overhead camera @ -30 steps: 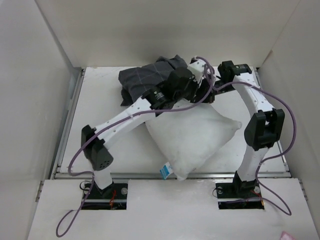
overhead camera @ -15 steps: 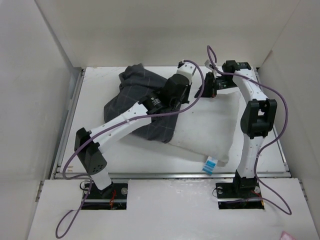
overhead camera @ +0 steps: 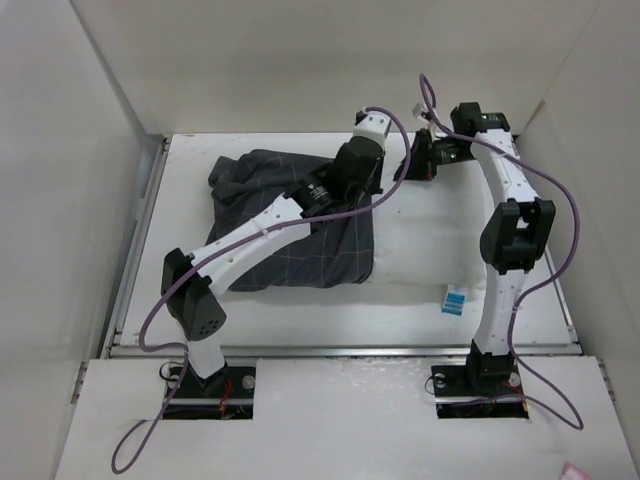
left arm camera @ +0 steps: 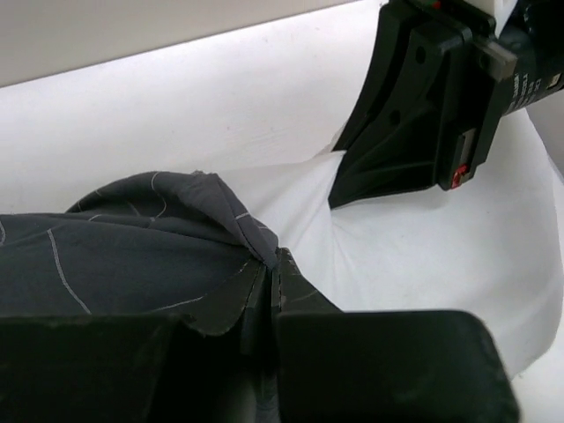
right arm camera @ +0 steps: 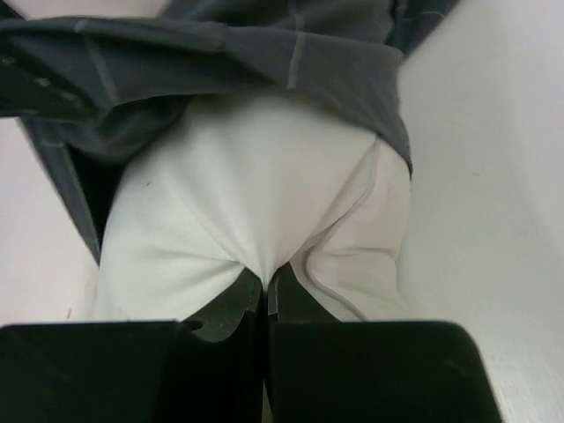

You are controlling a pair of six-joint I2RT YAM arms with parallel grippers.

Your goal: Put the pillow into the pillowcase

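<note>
Slippage is my worry. My left gripper (left arm camera: 271, 280) is clamped fully shut on a thin fold of the pillowcase (left arm camera: 132, 256) hem, and a hard tug could pull that fold free or bunch the cloth. My right gripper (right arm camera: 266, 284) is pinched tight on the far edge of the pillow (right arm camera: 256, 203), and so small a bite may let go. The pillow lies across the table (overhead camera: 180, 250), its left part covered by the pillowcase, its right part and tag (overhead camera: 455, 299) bare.
</note>
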